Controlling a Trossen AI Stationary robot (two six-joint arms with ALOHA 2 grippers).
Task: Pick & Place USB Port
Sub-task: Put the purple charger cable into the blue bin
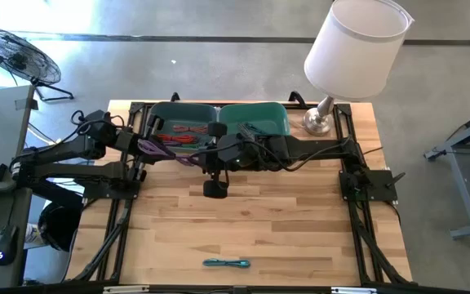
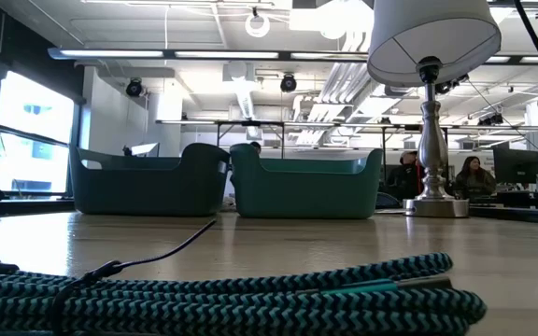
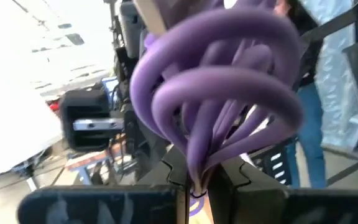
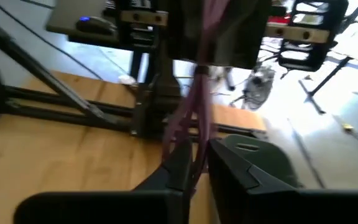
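Note:
A purple USB cable, bundled in loops [image 3: 222, 93], hangs in the air between my two arms in front of the left teal bin [image 1: 182, 122]. In the high view the purple cable [image 1: 170, 153] stretches from my left gripper [image 1: 148, 147] to my right gripper [image 1: 197, 157]. Each gripper is shut on it. A second cable, teal and braided [image 1: 227, 263], lies flat near the table's near edge and fills the foreground of the low view [image 2: 250, 299]. The left bin holds red cables [image 1: 184, 135]. My left gripper [image 3: 194, 190] pinches the gathered base of the purple loops [image 3: 197, 168] between its two fingers. The loops fan out beyond the fingertips, lifted clear of the table. My right gripper [image 4: 194, 168] pinches several purple strands [image 4: 194, 134] between its fingers. The strands run on, drawn out, toward the other arm.
Two teal bins [image 1: 255, 118] stand side by side at the far edge. A lamp with a white shade [image 1: 356, 45] stands at the far right corner on its metal base [image 1: 317, 124]. Bare wood [image 1: 284, 220] lies between the arms and the teal cable.

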